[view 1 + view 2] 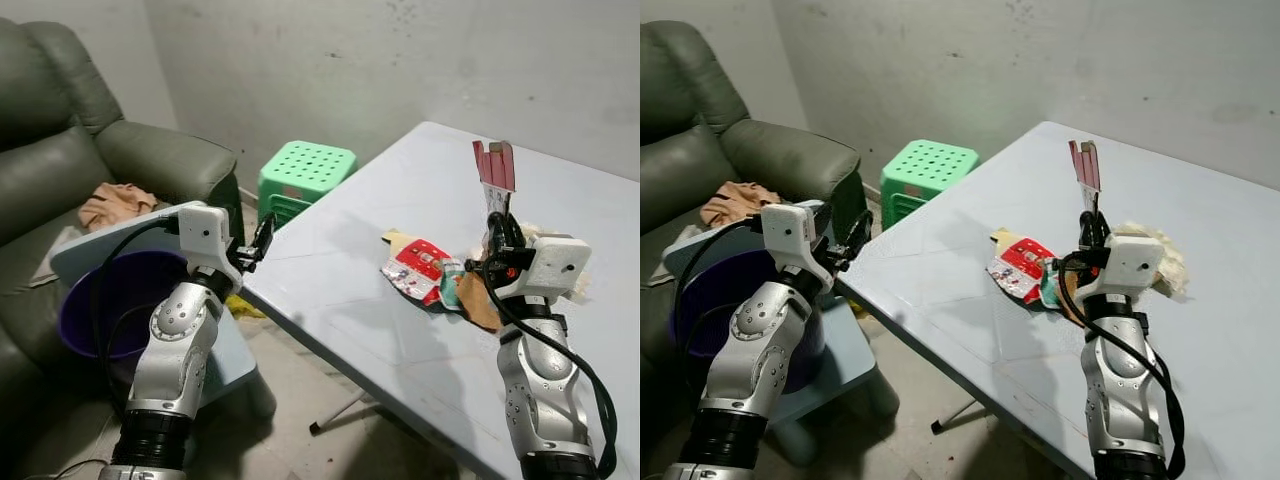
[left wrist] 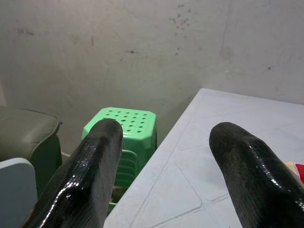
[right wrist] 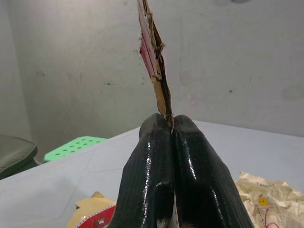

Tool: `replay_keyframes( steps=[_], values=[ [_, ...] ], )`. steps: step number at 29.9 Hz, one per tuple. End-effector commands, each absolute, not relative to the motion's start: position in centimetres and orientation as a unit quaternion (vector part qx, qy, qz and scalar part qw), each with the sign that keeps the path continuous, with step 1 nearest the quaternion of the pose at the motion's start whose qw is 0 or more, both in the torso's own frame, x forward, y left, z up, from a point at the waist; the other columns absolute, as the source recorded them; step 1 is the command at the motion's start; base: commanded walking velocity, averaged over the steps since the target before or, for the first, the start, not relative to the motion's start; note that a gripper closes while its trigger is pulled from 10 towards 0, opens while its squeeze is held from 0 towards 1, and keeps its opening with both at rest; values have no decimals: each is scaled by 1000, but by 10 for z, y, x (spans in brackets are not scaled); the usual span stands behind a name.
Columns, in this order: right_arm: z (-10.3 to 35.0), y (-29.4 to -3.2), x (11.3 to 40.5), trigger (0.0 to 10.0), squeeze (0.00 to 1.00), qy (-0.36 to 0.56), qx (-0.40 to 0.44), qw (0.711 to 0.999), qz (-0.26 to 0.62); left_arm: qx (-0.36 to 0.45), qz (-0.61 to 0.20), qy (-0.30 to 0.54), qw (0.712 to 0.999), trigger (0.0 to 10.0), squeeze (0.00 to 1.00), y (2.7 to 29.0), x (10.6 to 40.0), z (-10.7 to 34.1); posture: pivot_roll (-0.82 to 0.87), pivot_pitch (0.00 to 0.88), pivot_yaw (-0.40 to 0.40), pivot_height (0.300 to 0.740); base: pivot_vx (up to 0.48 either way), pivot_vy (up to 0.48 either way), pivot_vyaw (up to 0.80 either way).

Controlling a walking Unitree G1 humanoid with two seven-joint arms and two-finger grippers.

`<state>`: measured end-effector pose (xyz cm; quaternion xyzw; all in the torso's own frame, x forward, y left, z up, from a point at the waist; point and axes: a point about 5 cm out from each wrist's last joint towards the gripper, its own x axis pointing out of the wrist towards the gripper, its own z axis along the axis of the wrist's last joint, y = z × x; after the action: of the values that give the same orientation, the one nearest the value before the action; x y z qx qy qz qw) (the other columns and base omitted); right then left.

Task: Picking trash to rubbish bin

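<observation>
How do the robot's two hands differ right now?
The right hand is raised above the table with its fingers pressed shut on a flat piece of red cardboard that stands upright; the left hand holds nothing, its fingers spread apart. The right hand sits over the litter on the table; the left hand is by the table's near edge, next to the purple bin. Both have two glossy black fingers.

No legible text, perhaps some print on the red wrapper, too blurred.
</observation>
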<state>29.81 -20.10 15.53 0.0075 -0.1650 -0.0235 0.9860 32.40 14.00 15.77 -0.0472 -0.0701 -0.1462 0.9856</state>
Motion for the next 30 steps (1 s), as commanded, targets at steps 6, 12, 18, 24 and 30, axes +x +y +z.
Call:
replay_keyframes(
  steps=[6,12,18,24,30],
  values=[
    [161,-206,301,10000,0,-165,29,985,-36,-36,-154,-72,985,10000,0,140,324,162,-13,0,-9,740,0,0,-794],
    [160,-208,300,10000,0,-163,34,985,-33,-36,-155,-70,985,10000,0,140,324,161,-13,0,-10,740,0,0,-765],
    [159,-208,299,10000,0,-162,38,986,-33,-35,-157,-69,985,10000,0,139,323,160,-14,0,-9,740,0,0,-609],
    [159,-210,299,10000,0,-161,44,985,-39,-35,-159,-68,984,10000,0,138,323,160,-15,0,-7,740,0,0,-79],
    [156,-211,297,10000,0,-164,43,984,-48,-35,-161,-67,984,10000,0,138,323,160,-16,0,-4,740,0,0,0]
  ],
)
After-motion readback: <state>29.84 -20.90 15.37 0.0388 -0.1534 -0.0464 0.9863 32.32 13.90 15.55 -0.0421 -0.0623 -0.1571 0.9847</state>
